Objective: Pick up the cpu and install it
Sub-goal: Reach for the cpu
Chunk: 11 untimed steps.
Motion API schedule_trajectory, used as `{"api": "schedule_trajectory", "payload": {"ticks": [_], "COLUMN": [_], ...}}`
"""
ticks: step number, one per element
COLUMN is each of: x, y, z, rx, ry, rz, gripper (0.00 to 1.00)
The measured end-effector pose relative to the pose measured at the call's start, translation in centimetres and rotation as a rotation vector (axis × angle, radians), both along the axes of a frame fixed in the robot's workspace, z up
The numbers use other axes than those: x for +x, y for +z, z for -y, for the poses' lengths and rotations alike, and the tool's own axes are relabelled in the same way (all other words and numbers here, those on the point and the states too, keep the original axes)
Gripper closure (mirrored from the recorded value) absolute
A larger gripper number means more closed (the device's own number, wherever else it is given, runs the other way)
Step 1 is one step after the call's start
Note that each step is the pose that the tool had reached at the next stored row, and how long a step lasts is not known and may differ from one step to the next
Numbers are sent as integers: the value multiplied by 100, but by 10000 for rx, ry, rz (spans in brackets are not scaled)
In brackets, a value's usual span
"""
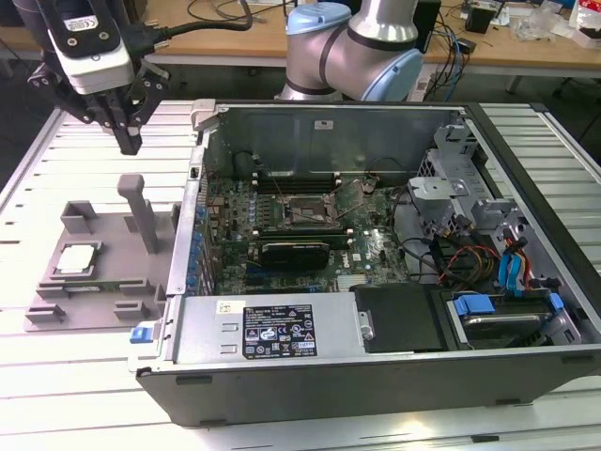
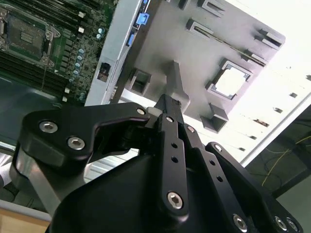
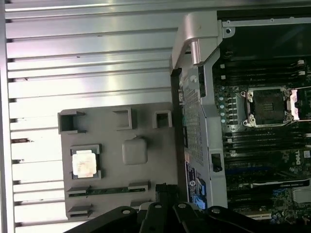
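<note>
The cpu (image 1: pixel 77 258) is a small square chip with a pale metal top, lying in a recess of the grey holder plate (image 1: pixel 56 315) at the exterior view's left, outside the computer case. Both wrist views show the cpu (image 2: pixel 233 81) (image 3: pixel 85 162) from above in its recess. My gripper (image 1: pixel 129 141) hangs well above the slatted table, behind the holder plate, with its black fingers (image 2: pixel 170 108) drawn together on nothing. The open black-and-metal socket frame (image 1: pixel 310 211) (image 3: pixel 268 107) (image 2: pixel 26 36) sits on the motherboard inside the case.
The open computer case (image 1: pixel 282 334) takes up the middle and the exterior view's right, its side wall (image 1: pixel 192 216) standing between holder plate and motherboard. A tall grey post (image 1: pixel 143 214) rises from the plate near the cpu. A long black card (image 1: pixel 296 252) lies below the socket.
</note>
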<state>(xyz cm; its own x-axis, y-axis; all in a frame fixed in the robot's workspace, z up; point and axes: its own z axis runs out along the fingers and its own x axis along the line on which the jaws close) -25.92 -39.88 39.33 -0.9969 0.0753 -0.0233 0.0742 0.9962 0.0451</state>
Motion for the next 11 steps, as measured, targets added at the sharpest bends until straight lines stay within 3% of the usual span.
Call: {"api": "schedule_trajectory", "payload": {"ticks": [6, 11], "x": [-168, -369], "y": [-9, -34], "z": [0, 0], "rx": [0, 0], "ry": [0, 1], "rz": [0, 0], "gripper": [89, 89]}}
